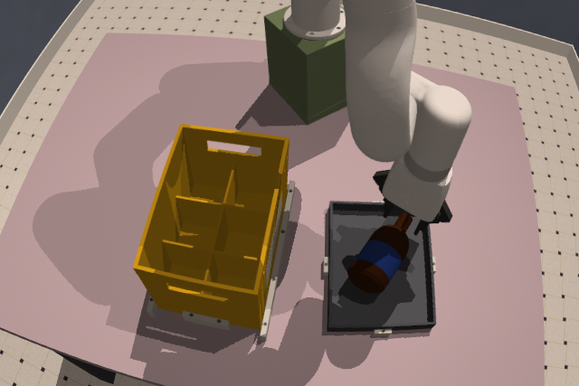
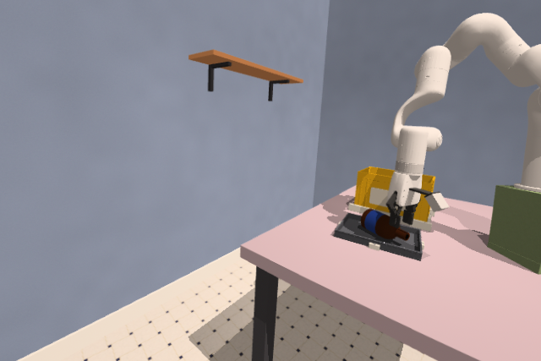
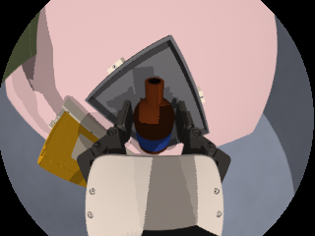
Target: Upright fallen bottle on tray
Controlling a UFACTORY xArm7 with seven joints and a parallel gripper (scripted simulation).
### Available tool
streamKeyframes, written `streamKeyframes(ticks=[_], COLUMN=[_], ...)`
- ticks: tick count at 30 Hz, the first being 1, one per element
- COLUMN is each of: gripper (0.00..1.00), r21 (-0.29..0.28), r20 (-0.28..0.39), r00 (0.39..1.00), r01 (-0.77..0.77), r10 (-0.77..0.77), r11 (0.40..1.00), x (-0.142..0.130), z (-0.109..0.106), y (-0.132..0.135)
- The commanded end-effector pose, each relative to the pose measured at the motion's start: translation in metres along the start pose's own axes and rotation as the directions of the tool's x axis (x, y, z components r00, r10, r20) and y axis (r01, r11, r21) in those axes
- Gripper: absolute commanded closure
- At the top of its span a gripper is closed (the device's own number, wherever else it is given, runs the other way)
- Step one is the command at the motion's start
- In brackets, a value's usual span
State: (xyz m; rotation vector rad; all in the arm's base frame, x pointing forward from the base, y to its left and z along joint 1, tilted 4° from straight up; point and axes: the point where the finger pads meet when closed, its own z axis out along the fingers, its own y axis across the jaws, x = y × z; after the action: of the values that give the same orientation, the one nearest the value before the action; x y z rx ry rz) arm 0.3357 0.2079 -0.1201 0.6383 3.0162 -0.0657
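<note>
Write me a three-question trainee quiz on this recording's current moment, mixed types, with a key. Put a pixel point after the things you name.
1. True or false: the bottle (image 1: 379,253) (image 2: 379,224) (image 3: 154,118) stands upright on the tray (image 1: 329,278) (image 2: 349,237) (image 3: 129,74).

2. Multiple choice: what colour is the crate (image 1: 210,295) (image 2: 364,186) (image 3: 61,152)?
a) green
b) yellow
c) white

3. Fill in the blank: the band around the bottle is ____.

Key: 1 false; 2 b; 3 blue
</note>
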Motion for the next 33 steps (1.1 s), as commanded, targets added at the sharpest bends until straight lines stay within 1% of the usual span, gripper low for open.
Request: streamKeyframes(ticks=[1,14,33], gripper=[0.35,0.35,0.35], r21=[-0.003,-0.003,-0.003], r20=[0.002,0.002,0.002], r00=[1.0,1.0,1.0], r01=[0.0,0.0,0.0], r10=[0.0,0.0,0.0], r11=[1.0,1.0,1.0], x=[-0.001,-0.001,-0.001], z=[0.0,0.007,0.027], y=[0.001,0.001,0.001])
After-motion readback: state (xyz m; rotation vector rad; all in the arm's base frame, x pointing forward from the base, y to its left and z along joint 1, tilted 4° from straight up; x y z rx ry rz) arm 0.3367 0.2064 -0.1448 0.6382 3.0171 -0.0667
